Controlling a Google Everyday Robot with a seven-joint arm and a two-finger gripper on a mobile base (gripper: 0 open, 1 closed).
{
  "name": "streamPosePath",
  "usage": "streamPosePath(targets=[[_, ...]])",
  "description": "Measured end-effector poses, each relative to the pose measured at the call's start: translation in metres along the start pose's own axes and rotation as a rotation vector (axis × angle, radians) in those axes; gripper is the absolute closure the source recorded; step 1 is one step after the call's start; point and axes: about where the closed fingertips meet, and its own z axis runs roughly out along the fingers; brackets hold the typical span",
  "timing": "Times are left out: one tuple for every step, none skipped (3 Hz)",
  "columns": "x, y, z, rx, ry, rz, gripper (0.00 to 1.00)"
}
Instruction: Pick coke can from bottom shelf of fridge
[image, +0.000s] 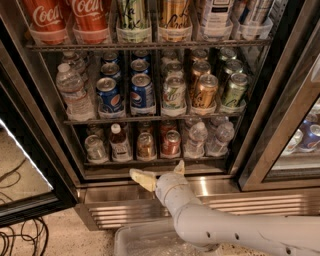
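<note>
The fridge (165, 192) stands open in front of me, its shelves stocked with drinks. On the bottom shelf (125, 164) the coke can (171, 143), red with a silver top, stands in the front row near the middle, beside a copper-brown can (146, 145). My gripper (161, 173) is just below the shelf's front edge, under and slightly left of the coke can. It is open and empty, with one cream finger (141, 179) pointing left and the other (179, 167) pointing up. It touches no can.
A silver can (95, 148) and a white-capped bottle (119, 143) stand at shelf left, water bottles (198, 139) at right. Pepsi cans (142, 93) fill part of the rack above. The open glass door (22, 175) is at left, a clear bin (145, 240) is below my arm, and cables (20, 240) lie on the floor.
</note>
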Motion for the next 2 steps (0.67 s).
streamPosePath(targets=[[0.0,0.002,0.009,-0.007,-0.022,0.007,0.0],[-0.002,-0.004,0.023,0.019,-0.081,0.031,0.0]])
